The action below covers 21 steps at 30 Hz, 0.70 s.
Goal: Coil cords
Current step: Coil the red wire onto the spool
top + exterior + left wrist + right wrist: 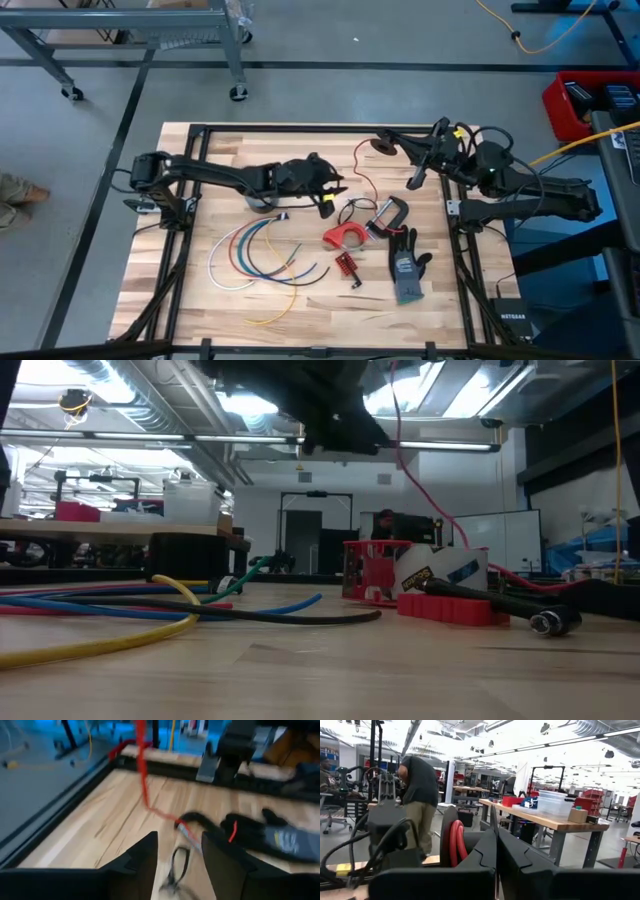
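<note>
Wooden table (200,300), red cord (145,785) beyond open left claw (179,857)

Loose coloured cords (258,250) fanned on table, red cord (362,175) apart

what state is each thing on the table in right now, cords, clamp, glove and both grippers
left gripper: open, empty, above the table's middle
right gripper: shut, raised at the far edge, beside a red coil
red cord: partly coiled, strung between the right gripper and the clamp area
loose cords: lying in open arcs, not coiled
clamp: lying flat
glove: lying flat
</note>
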### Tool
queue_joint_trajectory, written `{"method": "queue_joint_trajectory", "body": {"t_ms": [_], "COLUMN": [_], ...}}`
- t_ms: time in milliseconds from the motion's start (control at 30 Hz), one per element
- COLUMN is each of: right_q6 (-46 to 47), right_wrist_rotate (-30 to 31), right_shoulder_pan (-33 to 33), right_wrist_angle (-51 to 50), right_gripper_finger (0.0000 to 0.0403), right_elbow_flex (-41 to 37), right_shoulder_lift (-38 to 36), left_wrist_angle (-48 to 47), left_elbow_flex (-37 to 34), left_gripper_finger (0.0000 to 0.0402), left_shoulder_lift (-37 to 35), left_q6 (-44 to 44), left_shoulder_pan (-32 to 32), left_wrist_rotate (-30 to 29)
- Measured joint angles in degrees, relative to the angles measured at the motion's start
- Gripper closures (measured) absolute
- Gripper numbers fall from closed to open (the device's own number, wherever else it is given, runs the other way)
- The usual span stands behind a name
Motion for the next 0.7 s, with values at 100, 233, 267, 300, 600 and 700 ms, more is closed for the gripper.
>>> {"method": "queue_joint_trajectory", "body": {"t_ms": [100, 233, 267, 300, 600, 700], "right_q6": [0.00, 0.00, 0.00, 0.00, 0.01, 0.00], "right_wrist_rotate": [0.00, 0.00, 0.00, -0.01, -0.02, -0.04], "right_shoulder_pan": [0.00, 0.00, 0.00, 0.00, 0.00, 0.00], "right_wrist_angle": [0.02, 0.02, 0.12, 0.12, 0.07, 0.12], "right_gripper_finger": [0.0400, 0.0400, 0.0400, 0.0400, 0.0400, 0.0400], "right_elbow_flex": [0.00, -0.02, -0.02, -0.02, -0.02, -0.02], "right_shoulder_lift": [-0.04, 0.00, 0.00, 0.01, 0.02, 0.02], "left_wrist_angle": [7.09, 15.26, 16.22, 17.29, 29.35, 31.41], "left_elbow_flex": [-1.55, -2.43, -2.48, -2.50, -2.52, -2.53], "left_gripper_finger": [0.0261, 0.0261, 0.0261, 0.0261, 0.0261, 0.0261], "left_shoulder_lift": [1.73, 4.62, 5.43, 6.31, 11.62, 12.15], "left_q6": [-0.53, -0.03, 0.24, 0.87, 2.74, 2.73], "left_shoulder_pan": [0.02, 0.09, 0.07, 0.09, 0.18, 0.33], "left_wrist_rotate": [-0.12, -1.01, -1.65, -2.51, -5.18, -5.54]}}
